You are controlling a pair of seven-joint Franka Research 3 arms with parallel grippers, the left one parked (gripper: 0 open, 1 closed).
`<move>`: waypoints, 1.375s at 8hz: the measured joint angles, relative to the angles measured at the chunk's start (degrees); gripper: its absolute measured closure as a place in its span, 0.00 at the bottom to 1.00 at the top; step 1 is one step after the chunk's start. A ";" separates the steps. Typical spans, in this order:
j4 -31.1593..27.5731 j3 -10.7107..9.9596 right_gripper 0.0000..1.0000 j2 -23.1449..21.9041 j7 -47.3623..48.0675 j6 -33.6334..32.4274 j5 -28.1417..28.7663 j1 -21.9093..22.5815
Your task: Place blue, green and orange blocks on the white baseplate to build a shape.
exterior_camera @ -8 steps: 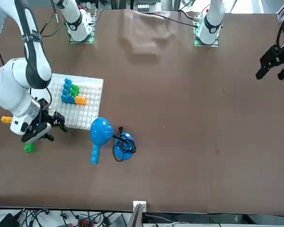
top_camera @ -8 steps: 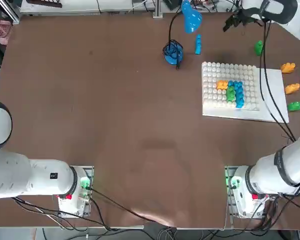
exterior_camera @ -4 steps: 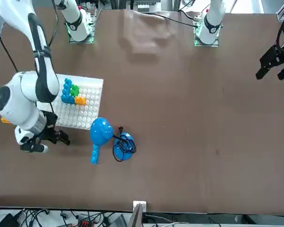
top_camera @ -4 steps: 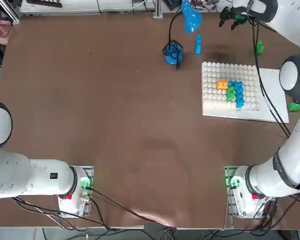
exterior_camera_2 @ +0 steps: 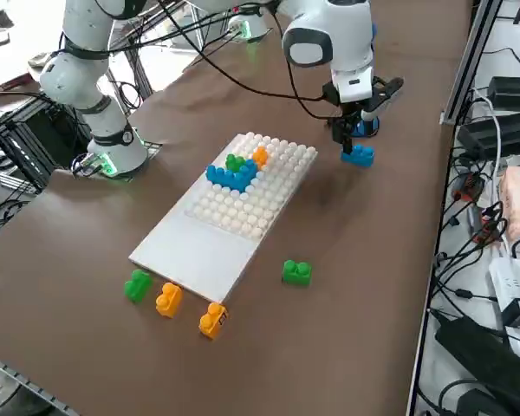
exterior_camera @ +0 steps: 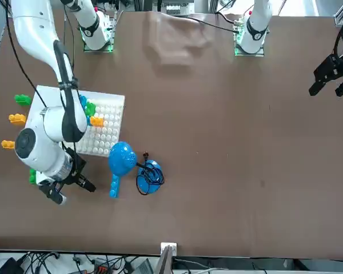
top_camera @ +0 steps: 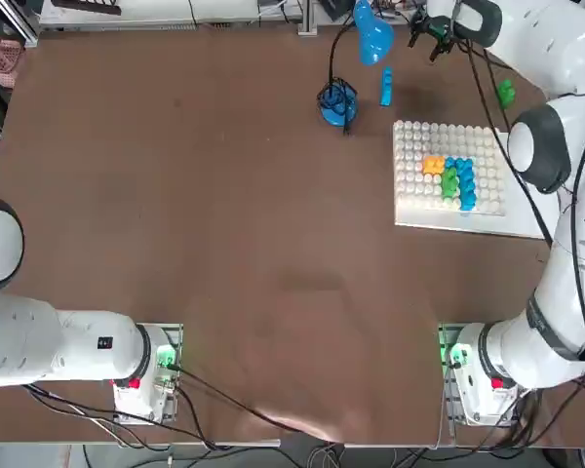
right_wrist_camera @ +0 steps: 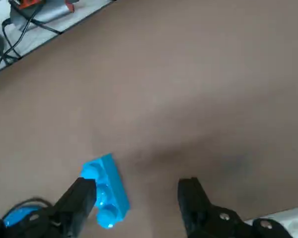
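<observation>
Near the far edge of the table, beyond the white baseplate, a loose blue block lies flat on the brown surface, just beside the round foot of a blue gooseneck lamp. The right gripper hangs above this block with its fingers spread wide and empty; in the wrist view the block sits close against one finger, off-centre in the gap rather than between the two.

On the studded part of the baseplate stands the partly built shape: a blue column with green and orange bricks joined to it. Spare pieces lie apart: a green block off the plate's long edge toward the table's right edge, and a green and two orange blocks past the plate's smooth short end.

The step in hand appears to be the fetching of another blue block. The next move likely calls for shifting the fingers sideways to straddle the block, aligning them across its narrow faces, then descending and closing.

In the front view the arm covers part of the baseplate and the shape. Whether the lamp's cord or head crowds the approach cannot be told. The gripper's height above the table is unclear.
</observation>
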 joint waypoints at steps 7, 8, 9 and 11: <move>2.04 -0.01 0.00 4.39 -19.01 -0.04 -0.66 4.12; 2.06 -0.01 0.00 5.01 -19.49 -0.05 -0.66 4.30; 2.09 0.00 0.00 5.67 -19.52 -0.03 -0.66 4.65; 2.15 0.00 0.00 6.83 -19.52 0.23 -0.66 5.42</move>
